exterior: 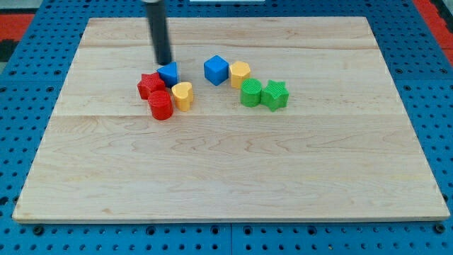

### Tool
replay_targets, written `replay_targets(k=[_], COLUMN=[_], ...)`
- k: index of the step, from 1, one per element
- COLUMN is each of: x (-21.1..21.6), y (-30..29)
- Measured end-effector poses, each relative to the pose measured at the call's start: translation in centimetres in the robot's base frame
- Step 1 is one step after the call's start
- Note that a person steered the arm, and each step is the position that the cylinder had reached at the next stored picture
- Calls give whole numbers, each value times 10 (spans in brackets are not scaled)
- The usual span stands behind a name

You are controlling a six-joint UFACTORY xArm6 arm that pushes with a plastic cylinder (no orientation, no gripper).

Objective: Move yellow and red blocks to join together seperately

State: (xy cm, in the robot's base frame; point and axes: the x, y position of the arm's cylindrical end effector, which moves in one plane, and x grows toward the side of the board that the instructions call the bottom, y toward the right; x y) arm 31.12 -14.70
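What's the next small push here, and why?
Probably bring my tip round to the view's left of the yellow heart block and nudge it rightward toward the yellow cylinder. The red star and red cylinder already touch; the yellows sit apart, with the blue cube between them.

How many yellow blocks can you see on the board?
2. One yellow block sits at the right of the red cylinder. The other yellow block sits between the blue cube and the green blocks. None seems hidden.

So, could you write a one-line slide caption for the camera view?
My tip rests above a small blue block beside two red blocks; the two yellow blocks lie apart.
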Motion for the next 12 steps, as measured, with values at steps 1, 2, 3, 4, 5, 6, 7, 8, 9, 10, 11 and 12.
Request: replay_targets(k=[1, 2, 3, 4, 5, 6, 7, 8, 9, 10, 11, 12], x=[13, 30, 67, 102, 138, 144, 140, 111, 97, 112, 133, 148], y=[-14, 30, 32, 32, 35, 43, 67, 71, 99, 103, 152, 234])
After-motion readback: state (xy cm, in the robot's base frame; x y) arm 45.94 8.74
